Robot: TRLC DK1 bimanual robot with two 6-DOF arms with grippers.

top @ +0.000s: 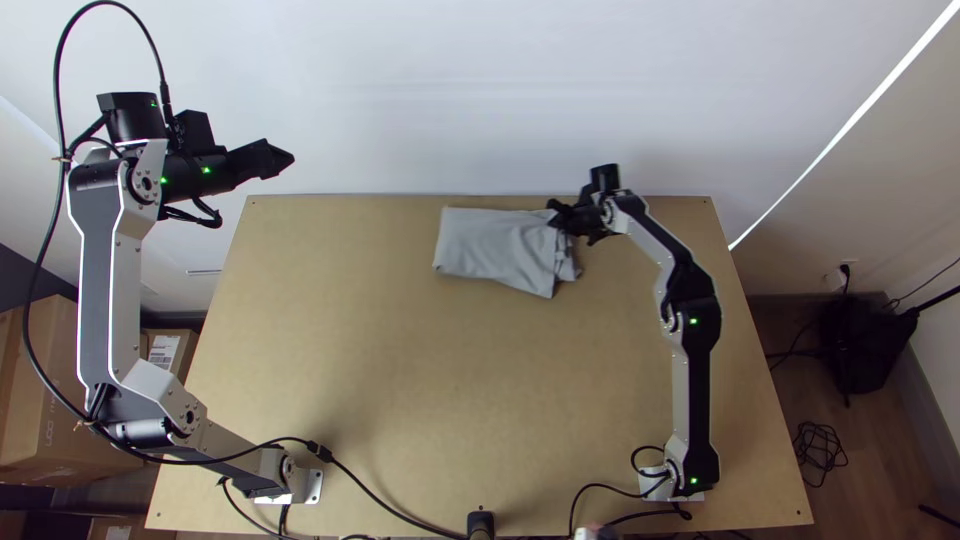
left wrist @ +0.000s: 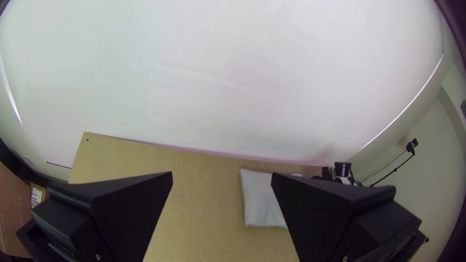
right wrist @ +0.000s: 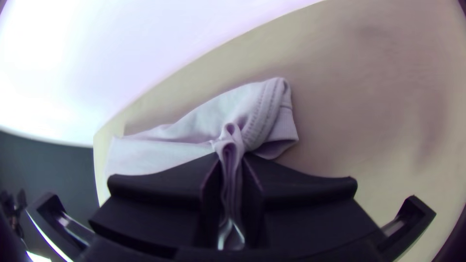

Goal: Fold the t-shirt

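My L arm [top: 97, 280] and R arm [top: 680, 390] have silver-grey links w/ blk joints. Round silver-grey hubs [top: 143, 182] on the L one, w/ small screws. Tiny green lights [top: 207, 170] on both. Long blk cable [top: 58, 200] by the L arm, w/ pale ties [top: 62, 158]. Base plate [top: 314, 486] whitish, w/ holes. L fingers [left wrist: 131, 208]: blk, wide, wedge-shaped, w/ small screws [left wrist: 98, 257] nr the base.
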